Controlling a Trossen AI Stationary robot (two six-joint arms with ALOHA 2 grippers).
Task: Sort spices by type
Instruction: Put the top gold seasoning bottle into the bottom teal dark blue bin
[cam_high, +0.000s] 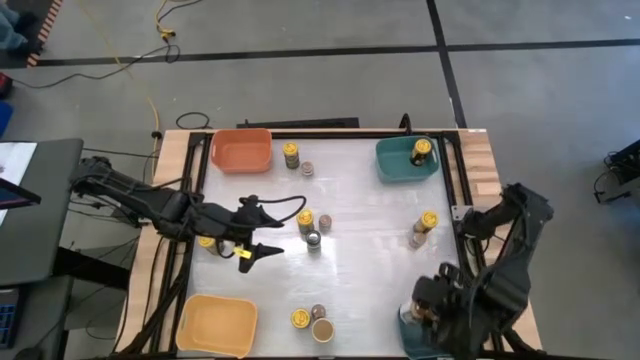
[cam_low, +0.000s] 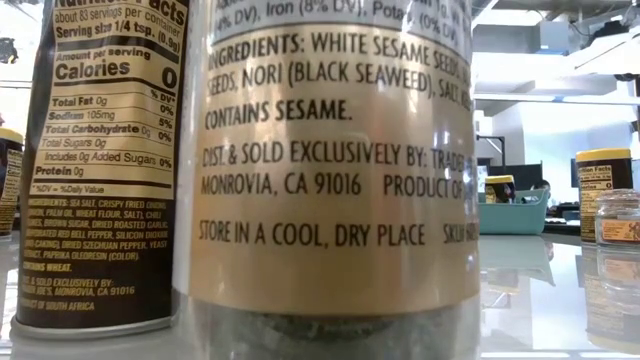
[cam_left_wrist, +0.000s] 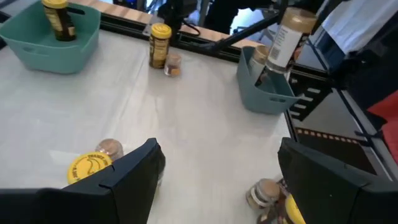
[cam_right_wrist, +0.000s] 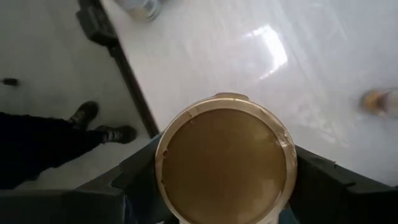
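Note:
My right gripper is at the table's near right corner, shut on a tan-lidded jar above a grey-blue bin. My left gripper hovers open over the table's left middle and touches nothing; its fingers frame the left wrist view. Standing on the table are yellow-lidded jars, small grey-topped jars beside them, and a tan-lidded jar. One yellow-lidded jar stands in the teal bin. My right gripper pinches the tan-lidded jar between its two fingers, which sit on opposite sides of the body just below the lid. They come from above, pointing down. The jar is lifted clear, slightly tilted, over the grey-blue bin.
An orange bin sits at the far left corner and a yellow bin at the near left. Two jars stand right in front of the low camera. A person's feet show on the floor beside the table.

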